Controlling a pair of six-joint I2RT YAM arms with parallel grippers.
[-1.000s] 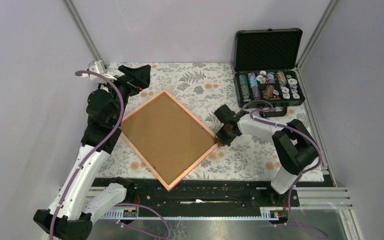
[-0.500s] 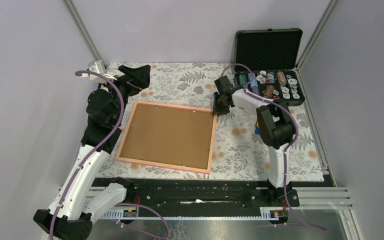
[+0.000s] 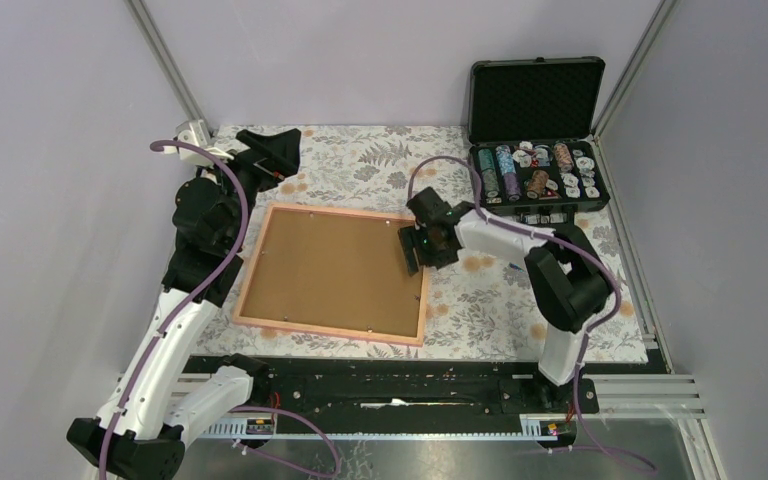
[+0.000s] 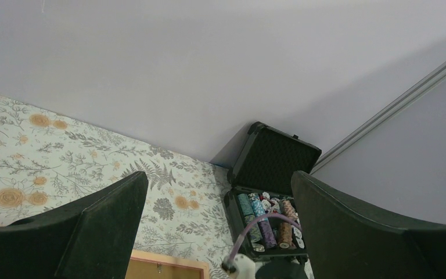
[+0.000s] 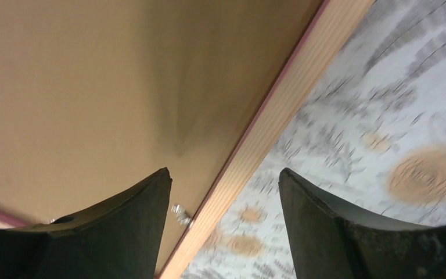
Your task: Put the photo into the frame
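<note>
- Two pincers are in view, both spread. The left gripper hangs raised above the table with its jaws wide and nothing between them, aimed toward the far case.
- Below it and to its right, the frame lies flat on the floral tablecloth. It is back upward, with its pink edge around a brown backing board.
- The right gripper hovers over the frame's right edge, jaws apart and gripping nothing. In the wrist view that edge runs slantwise between its fingers, with board on one side and cloth on the other. A small metal clip sits beside the left finger.
- Beyond this gripper and to its right stands an open black case holding poker chips.
</note>
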